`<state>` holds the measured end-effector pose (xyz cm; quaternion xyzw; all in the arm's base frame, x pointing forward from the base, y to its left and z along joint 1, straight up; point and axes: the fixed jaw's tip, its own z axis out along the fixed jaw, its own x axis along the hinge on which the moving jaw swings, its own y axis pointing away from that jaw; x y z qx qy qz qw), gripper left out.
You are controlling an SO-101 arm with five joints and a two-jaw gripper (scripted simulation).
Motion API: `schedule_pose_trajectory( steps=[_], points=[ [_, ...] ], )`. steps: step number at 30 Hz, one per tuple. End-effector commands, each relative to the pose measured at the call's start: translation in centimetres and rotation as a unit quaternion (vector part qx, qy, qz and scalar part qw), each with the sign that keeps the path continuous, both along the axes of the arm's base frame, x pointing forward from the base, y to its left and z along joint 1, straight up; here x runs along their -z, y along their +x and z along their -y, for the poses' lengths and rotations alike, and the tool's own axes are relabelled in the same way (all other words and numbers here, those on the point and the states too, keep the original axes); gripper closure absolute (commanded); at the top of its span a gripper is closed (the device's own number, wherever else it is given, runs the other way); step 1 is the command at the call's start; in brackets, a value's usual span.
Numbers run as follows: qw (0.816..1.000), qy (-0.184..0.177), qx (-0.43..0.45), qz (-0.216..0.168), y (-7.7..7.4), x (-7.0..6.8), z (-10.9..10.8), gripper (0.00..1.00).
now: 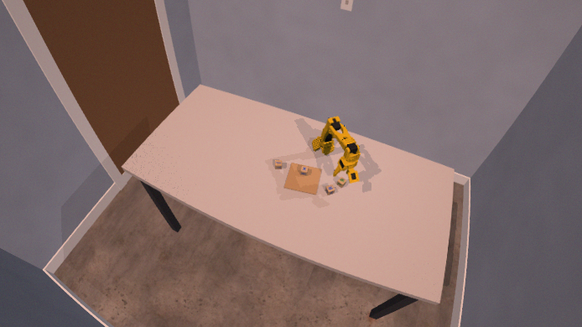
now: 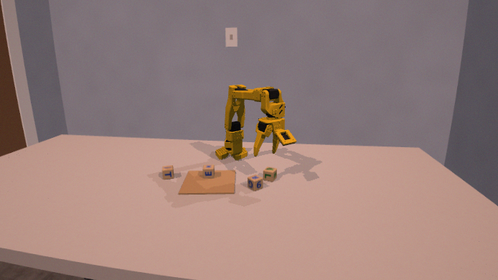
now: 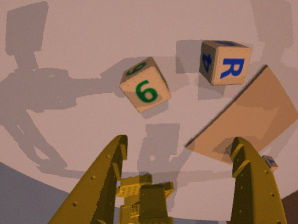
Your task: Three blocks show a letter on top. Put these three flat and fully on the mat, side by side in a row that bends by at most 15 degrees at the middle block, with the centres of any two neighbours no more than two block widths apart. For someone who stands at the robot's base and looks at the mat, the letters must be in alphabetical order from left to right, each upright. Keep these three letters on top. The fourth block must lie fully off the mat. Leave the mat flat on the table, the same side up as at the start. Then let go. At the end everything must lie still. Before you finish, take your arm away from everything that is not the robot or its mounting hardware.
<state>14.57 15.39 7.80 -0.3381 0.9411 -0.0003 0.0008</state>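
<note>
My gripper [image 2: 265, 150] hangs fingers-down a little above the table, partly open with nothing between the fingers; it also shows in the overhead view [image 1: 344, 174]. Just in front of it lies the block with a green 6 on top [image 3: 145, 84] [image 2: 270, 174]. The block with a blue R on top [image 3: 226, 63] [image 2: 255, 182] lies beside it, close to the mat's edge. The tan mat [image 2: 208, 182] [image 1: 303, 178] lies flat with one blue-lettered block [image 2: 208, 170] near its far edge. Another block [image 2: 167, 171] lies off the mat on the other side; its top letter is too small to read.
The arm's base [image 2: 232, 151] stands behind the mat. A corner of the mat [image 3: 246, 119] shows in the wrist view beside the right finger. The table edges are far from the blocks.
</note>
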Motion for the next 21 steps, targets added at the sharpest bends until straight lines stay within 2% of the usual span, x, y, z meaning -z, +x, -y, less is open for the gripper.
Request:
schedule_pose_trajectory(
  steps=[1, 4, 6, 21],
  points=[
    [0.997, 0.034, 0.057, 0.038, 3.3, -1.3, 0.6, 0.65],
    [0.994, 0.037, 0.093, 0.045, 4.9, -1.3, 1.6, 0.65],
    [0.993, 0.038, 0.101, 0.047, 5.2, -1.3, 1.8, 0.65],
    [0.993, 0.038, 0.101, 0.047, 5.2, -1.3, 1.8, 0.65]
  ],
)
